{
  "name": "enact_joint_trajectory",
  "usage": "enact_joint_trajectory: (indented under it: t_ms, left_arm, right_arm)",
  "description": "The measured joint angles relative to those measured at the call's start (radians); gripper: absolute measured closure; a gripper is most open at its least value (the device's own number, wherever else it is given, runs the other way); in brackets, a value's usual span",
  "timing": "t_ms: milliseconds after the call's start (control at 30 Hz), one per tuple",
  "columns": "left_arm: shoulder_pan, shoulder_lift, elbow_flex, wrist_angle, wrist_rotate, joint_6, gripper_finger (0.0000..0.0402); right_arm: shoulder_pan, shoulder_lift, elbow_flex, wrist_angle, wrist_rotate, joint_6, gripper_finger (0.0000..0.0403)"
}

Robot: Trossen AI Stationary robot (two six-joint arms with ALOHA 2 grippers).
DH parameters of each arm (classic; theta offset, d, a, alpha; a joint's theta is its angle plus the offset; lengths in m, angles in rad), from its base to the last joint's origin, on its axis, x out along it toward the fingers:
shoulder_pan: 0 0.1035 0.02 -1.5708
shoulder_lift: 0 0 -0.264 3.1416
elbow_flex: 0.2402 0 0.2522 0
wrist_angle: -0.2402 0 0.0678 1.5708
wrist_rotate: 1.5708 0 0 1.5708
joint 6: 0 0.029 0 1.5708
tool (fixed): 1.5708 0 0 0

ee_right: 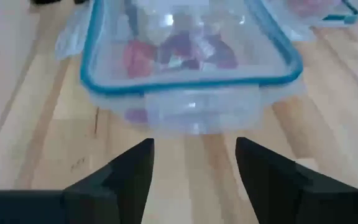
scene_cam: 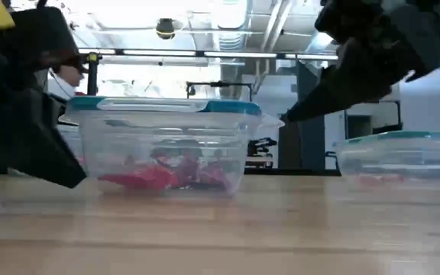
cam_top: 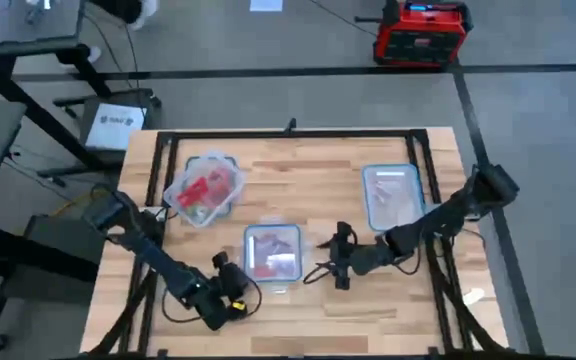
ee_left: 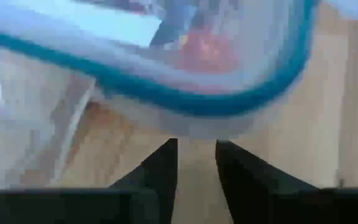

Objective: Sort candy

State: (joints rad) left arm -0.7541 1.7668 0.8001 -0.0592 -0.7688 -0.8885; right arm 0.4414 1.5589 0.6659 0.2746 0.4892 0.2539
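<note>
Three clear tubs with bluish rims stand on the wooden table. The far-left tub holds red candy. The middle tub near the front holds red, pink and purple candy. The far-right tub holds a few pale pink pieces. My left gripper is low by the middle tub's near-left corner, open by a narrow gap, with nothing between its fingers. My right gripper stands open just right of that tub, pointing at its short side.
A black frame runs along the table's edges. Bare wood lies in front of the middle tub and between it and the far-right tub. A red and black box sits on the floor beyond the table.
</note>
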Motion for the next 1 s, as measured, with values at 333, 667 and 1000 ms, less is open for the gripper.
enact_joint_trajectory:
  t_ms: [333,667,1000]
  left_arm:
    - [0.018,0.000,0.000,0.035,0.003,0.047,0.0308]
    - [0.018,0.000,0.000,0.046,0.003,0.040,0.0308]
    - [0.018,0.000,0.000,0.078,0.002,0.082,0.0308]
  right_arm:
    - [-0.046,0.000,0.000,0.065,-0.017,0.000,0.0188]
    - [-0.050,0.000,0.001,0.081,-0.028,-0.023,0.0188]
    - [-0.051,0.006,0.000,0.102,-0.074,-0.123,0.0188]
